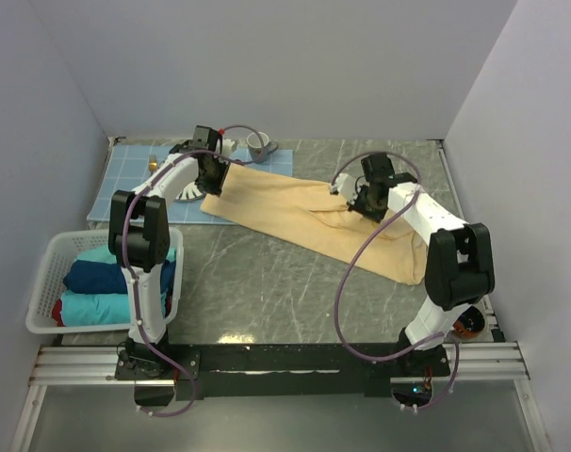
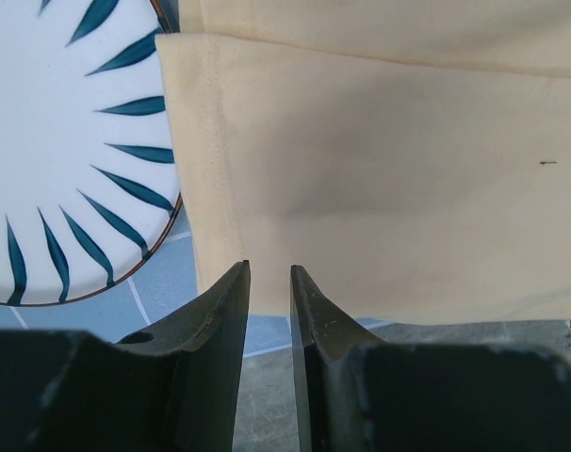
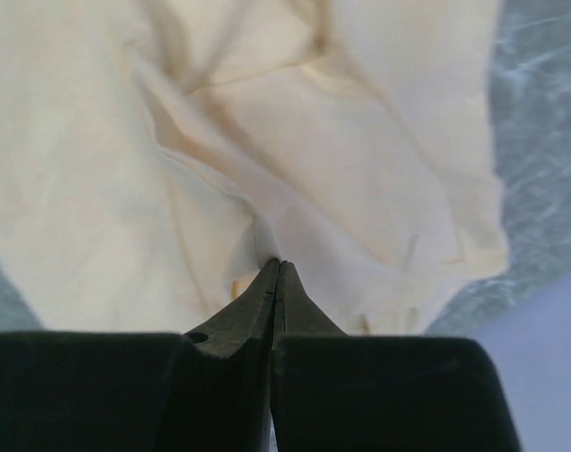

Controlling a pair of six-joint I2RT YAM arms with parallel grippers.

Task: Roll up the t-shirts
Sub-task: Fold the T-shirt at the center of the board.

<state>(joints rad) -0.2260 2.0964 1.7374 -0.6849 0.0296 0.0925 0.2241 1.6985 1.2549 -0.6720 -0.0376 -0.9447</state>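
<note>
A pale yellow t-shirt [image 1: 304, 221] lies spread at a slant across the table. My left gripper [image 1: 213, 184] hovers at its far-left hem, jaws a narrow gap apart with nothing between them [image 2: 269, 266]; the hem [image 2: 380, 169] lies just beyond the tips. Over the shirt's right half, my right gripper [image 1: 353, 202] is shut [image 3: 278, 262] on a pinched ridge of the yellow cloth [image 3: 361, 141], which puckers up to its tips. Folded teal [image 1: 102, 306] and navy [image 1: 97, 276] t-shirts lie in a basket at the left.
The white basket [image 1: 50, 259] stands at the near left. A light blue grid placemat [image 1: 135, 179] at the far left carries a white plate with blue leaf strokes [image 2: 69, 141], beside the shirt's hem. A grey cup [image 1: 258, 145] stands behind the shirt.
</note>
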